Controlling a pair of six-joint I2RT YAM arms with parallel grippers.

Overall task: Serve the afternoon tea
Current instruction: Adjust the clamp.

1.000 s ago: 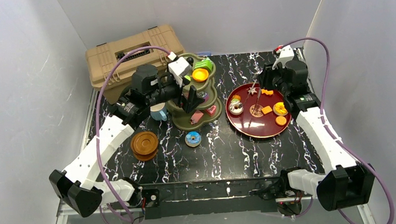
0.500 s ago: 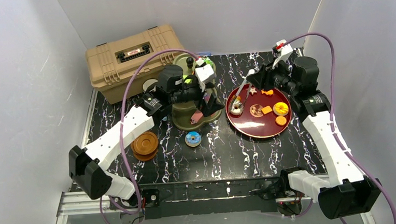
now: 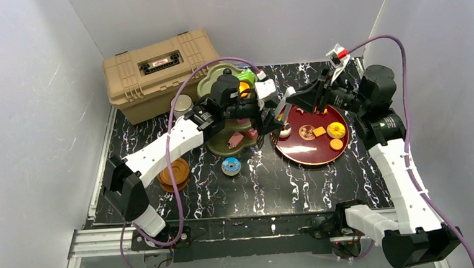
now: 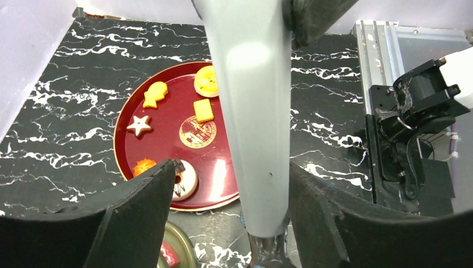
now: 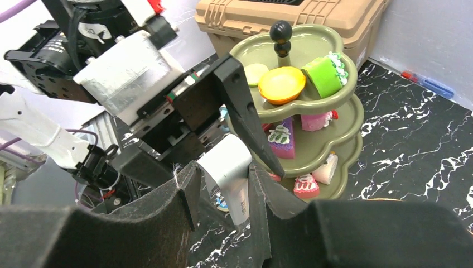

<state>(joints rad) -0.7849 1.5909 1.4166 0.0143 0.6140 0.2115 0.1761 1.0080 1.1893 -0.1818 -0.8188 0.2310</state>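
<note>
Marbled table [image 3: 268, 182] carries stand [image 3: 223, 148], tray [image 3: 313, 153], saucers [image 3: 166, 180], donut [image 3: 231, 166]

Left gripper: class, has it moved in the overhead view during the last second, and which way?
Yes. The left gripper has swung right, from over the green stand to the red tray's left rim; the tan toolbox stayed put.

toolbox [image 3: 161, 67] back-left | stand [image 3: 211, 84] centre — tray [image 3: 301, 150] right | donut [image 3: 231, 166] before stand | saucers [image 3: 185, 170] left of donut

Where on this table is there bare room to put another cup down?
Bare: the near strip of table, in front of the donut and tray. Crowded: between stand and tray, where the left gripper and right gripper meet around a grey tool; toolbox and mug fill the back left.
</note>
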